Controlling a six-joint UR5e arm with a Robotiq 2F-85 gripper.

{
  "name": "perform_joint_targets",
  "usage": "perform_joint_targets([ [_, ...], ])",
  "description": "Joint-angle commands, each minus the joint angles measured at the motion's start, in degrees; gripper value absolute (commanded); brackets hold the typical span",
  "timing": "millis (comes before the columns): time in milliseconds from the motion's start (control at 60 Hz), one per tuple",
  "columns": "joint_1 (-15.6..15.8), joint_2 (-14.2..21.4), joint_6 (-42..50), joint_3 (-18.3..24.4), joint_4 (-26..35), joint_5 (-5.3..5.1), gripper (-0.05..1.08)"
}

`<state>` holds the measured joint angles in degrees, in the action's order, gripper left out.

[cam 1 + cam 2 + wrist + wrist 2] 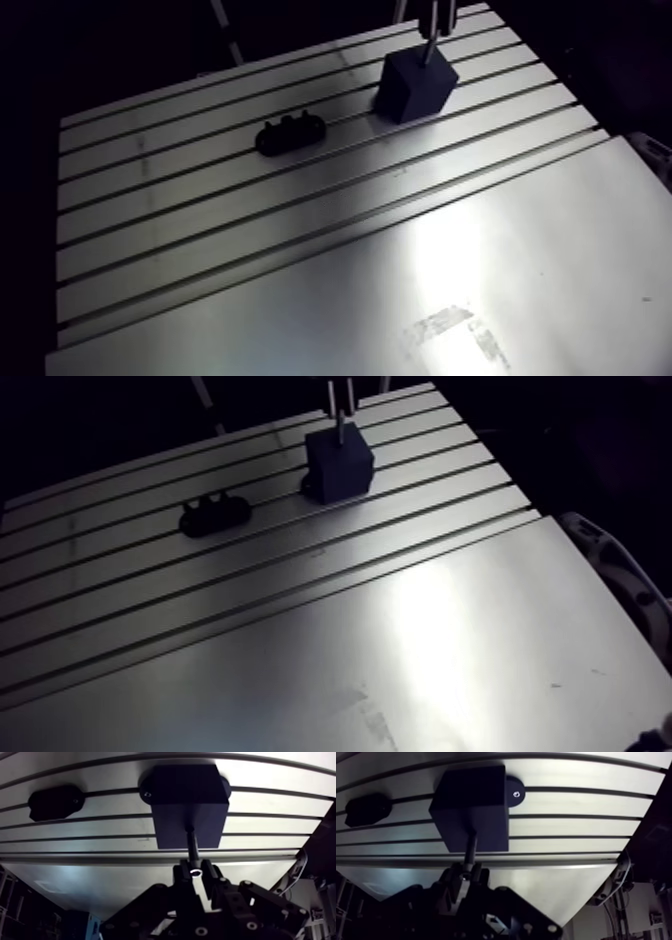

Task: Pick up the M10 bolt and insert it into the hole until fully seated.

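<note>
Arm view: block (415, 85), dark blue, sits upper right of frame on the slotted table (180, 200), close to the table's far edge and near its right edge. Bolt (428, 45) stands upright out of the block's top face, its upper end between the gripper's fingers at the frame's top edge.

Black holder (290, 133) lies centre-left in the frame, left of the block and well apart from it, across one slot. Bare slotted surface runs between the two and on to the left edge.

Slots run diagonally, lower left to upper right. Smooth plate (520, 270) fills the lower right, butted against the slotted part; strong glare on it and a scuffed patch near the bottom edge.

Wrist view: gripper (195, 872) has its jaws closed on the bolt's head end. The shank reaches straight ahead to the block's near face, tip at the hole; most of the shank is exposed, depth of entry not readable. A round base tab with a screw (515, 793) shows beside the block. The holder lies off to one side of the block, clear of the gripper.
</note>
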<state>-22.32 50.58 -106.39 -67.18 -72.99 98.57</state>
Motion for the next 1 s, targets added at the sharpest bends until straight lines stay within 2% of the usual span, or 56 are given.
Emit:
perform_joint_targets([
  [17,0.1,-0.3,0.0,0.2,0.0,0.0,1.08],
  [1000,0.2,-0.8,0.0,0.1,-0.1,0.0,1.08],
])
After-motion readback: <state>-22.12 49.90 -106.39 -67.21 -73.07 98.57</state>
